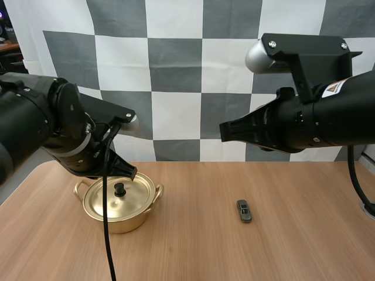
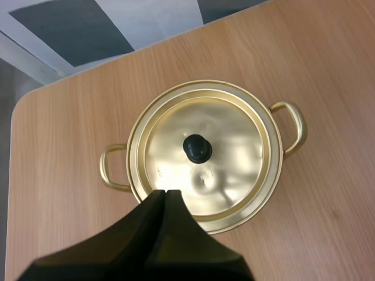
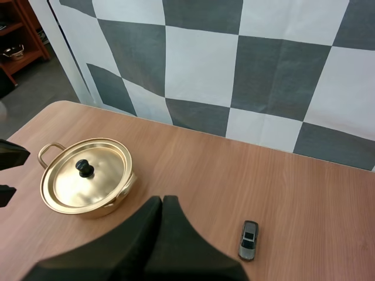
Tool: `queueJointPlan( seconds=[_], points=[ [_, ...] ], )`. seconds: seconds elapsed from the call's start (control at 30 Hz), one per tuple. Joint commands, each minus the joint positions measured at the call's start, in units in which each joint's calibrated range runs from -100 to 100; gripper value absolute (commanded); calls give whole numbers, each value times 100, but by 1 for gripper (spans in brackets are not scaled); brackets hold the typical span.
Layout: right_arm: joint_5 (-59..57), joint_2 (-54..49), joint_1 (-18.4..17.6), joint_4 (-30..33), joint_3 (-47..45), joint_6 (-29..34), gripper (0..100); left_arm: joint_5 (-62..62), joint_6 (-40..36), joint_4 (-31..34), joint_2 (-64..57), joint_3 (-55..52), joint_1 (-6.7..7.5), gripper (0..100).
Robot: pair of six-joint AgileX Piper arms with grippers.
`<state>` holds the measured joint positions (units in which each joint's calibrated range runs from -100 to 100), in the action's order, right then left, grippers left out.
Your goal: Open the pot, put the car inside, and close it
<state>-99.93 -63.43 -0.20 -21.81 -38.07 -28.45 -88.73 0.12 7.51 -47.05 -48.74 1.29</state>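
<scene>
A gold pot (image 1: 126, 222) with two loop handles stands on the table's left side, its lid (image 1: 132, 199) on, with a black knob (image 1: 120, 189). My left gripper (image 1: 131, 172) hovers well above the pot, shut on nothing. In the left wrist view its tips (image 2: 165, 192) lie together over the lid (image 2: 234, 152), short of the knob (image 2: 197, 148). A small grey toy car (image 1: 244, 211) lies on the wood to the right of the pot. My right gripper (image 1: 225, 132) hangs high above the table's middle, shut and holding nothing; its wedge (image 3: 162, 200) points between pot (image 3: 111, 202) and car (image 3: 248, 240).
The wooden table (image 1: 193, 246) has a rounded left corner close to the pot. Bare wood stretches between pot and car and along the front.
</scene>
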Motion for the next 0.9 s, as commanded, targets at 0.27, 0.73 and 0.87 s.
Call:
queueJointPlan(
  seconds=[0.27, 0.73, 0.87],
  points=[
    [-7, -2, -6, -81, -1, -67, 0, 44, 842, -10, 185, -5, 0, 90],
    [-7, -2, -6, -337, -1, -189, 0, 1759, 895, -569, 200, -5, 0, 100],
    [-7, -2, -6, -337, -1, -189, 0, 1854, 895, -636, 200, 20, 0, 100]
  ],
)
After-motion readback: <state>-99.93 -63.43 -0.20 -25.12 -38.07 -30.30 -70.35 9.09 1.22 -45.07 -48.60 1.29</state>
